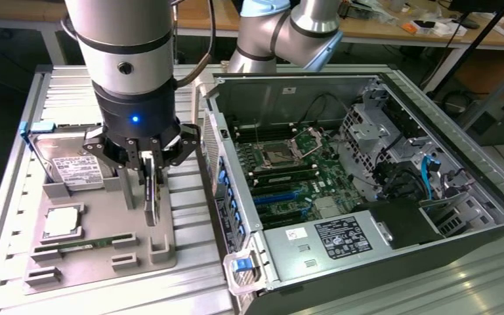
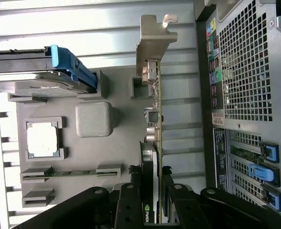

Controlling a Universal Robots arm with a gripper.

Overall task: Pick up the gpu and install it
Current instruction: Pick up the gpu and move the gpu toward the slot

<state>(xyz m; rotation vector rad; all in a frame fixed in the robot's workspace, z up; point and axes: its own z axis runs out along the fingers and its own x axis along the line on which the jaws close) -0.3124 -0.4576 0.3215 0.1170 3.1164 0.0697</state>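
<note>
Ridged metal table (image 1: 11,223) with grey tray (image 1: 94,262) beside open computer case (image 1: 278,98), claw (image 1: 149,165) clamped on upright gpu (image 1: 152,203).

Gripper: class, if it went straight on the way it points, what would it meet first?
The gripper points down at the gpu, standing on edge between its fingers; the gpu comes first, then probably the grey tray.

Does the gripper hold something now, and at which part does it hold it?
The gripper is shut on the graphics card, which stands on edge. Its fingers press the card's two flat sides, away from the metal bracket.
</note>
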